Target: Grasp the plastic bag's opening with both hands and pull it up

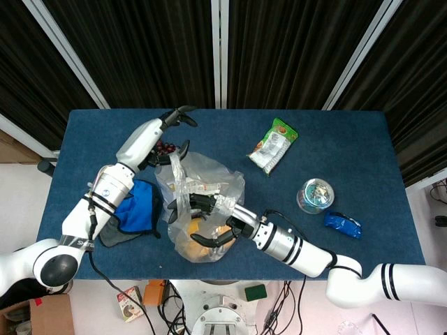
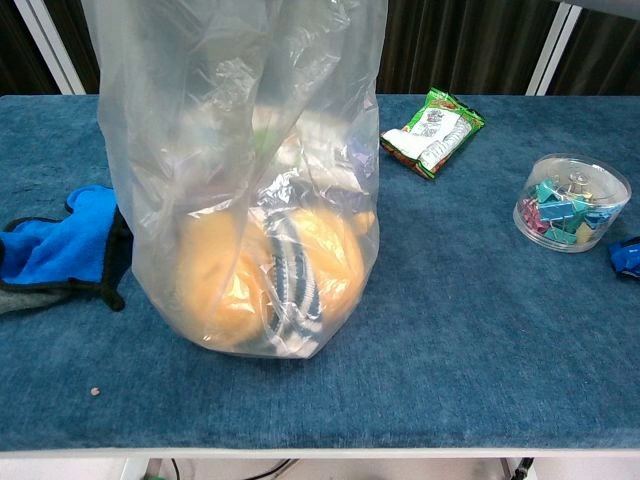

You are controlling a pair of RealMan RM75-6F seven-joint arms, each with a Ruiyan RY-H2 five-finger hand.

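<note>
The thin, limp, slippery bag point(image 1: 199, 209) stands mid-bench, weighted low by orange contents, so it should be gripped at the rim, where the right hand point(image 1: 213, 222) and left hand point(image 1: 172, 143) each pinch film.

The plastic bag point(image 2: 240, 150) I hold is thin clear film, crinkled and glossy. My table point(image 2: 480, 330) wears matt blue napped cloth. The blue cloth point(image 2: 50, 250) on the left looks soft; the far snack packet point(image 2: 432, 130) shiny; the right clip tub point(image 2: 572, 200) clear hard plastic.
</note>
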